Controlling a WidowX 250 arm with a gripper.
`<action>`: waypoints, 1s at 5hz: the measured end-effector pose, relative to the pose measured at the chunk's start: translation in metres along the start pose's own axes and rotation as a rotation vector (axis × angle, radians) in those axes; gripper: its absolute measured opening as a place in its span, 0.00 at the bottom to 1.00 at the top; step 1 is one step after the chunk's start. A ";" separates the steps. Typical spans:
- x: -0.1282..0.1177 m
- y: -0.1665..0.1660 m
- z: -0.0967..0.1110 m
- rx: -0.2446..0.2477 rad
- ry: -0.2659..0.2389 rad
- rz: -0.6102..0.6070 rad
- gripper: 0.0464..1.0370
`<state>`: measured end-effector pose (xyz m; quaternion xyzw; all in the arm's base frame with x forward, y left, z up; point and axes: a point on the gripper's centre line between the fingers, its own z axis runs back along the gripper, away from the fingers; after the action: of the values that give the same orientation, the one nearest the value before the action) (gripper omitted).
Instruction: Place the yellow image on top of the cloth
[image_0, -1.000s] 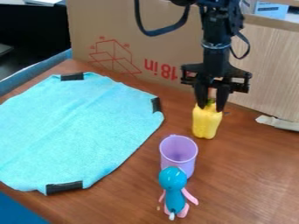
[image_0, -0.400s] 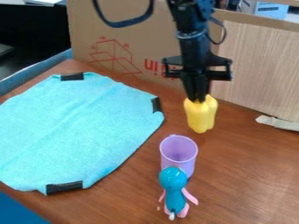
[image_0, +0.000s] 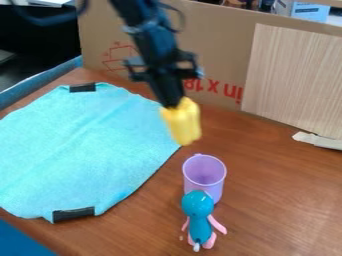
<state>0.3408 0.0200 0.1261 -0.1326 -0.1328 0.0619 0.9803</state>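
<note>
Pincer (image_0: 174, 106): shut around the top of the yellow pepper (image_0: 184, 125), probably so its base lands first
Yellow pepper: tilted, seemingly aloft near two o'clock of the cloth (image_0: 80, 150)
Strips (image_0: 73, 214): at six and twelve, likely keeping cloth flat

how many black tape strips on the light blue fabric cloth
2 in view: one black tape strip at the top edge of the cloth, another strip at its bottom edge. Others may be hidden behind the yellow plastic pepper.
</note>
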 end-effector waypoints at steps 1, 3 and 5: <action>-0.024 0.032 0.030 -0.042 -0.021 0.029 0.04; -0.073 0.062 0.044 -0.031 0.053 0.064 0.04; -0.097 0.062 0.026 0.094 0.175 0.054 0.04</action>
<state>0.2352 0.0704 0.1094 -0.0948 -0.0401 0.0827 0.9912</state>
